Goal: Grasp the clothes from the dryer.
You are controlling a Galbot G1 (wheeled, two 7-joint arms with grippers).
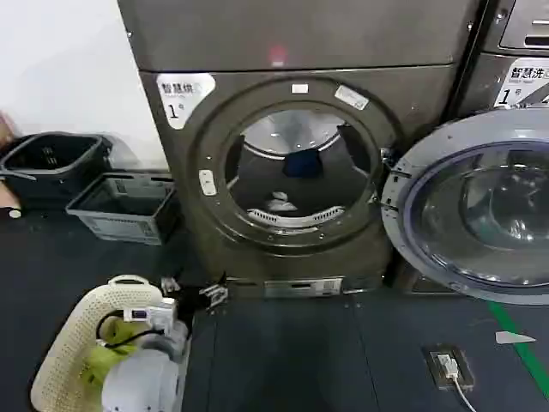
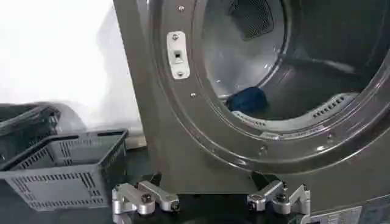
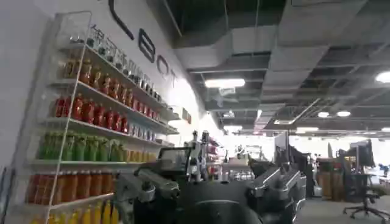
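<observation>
Dark floor before dryer (image 1: 300, 146) | clothes (image 1: 279, 204) in drum, centre frame | left pincer (image 1: 190, 290) open, lower left, outside the door ring | risk: reach snags blue garment (image 1: 303, 163) or clips rim

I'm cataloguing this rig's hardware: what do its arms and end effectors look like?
The left end effector has two silver metal fingers built from bolted links on a black base. The head view shows the left arm as a rounded white-grey shell with a looping black cable. The right end effector has matching silver linked fingers on a dark rounded body.
</observation>
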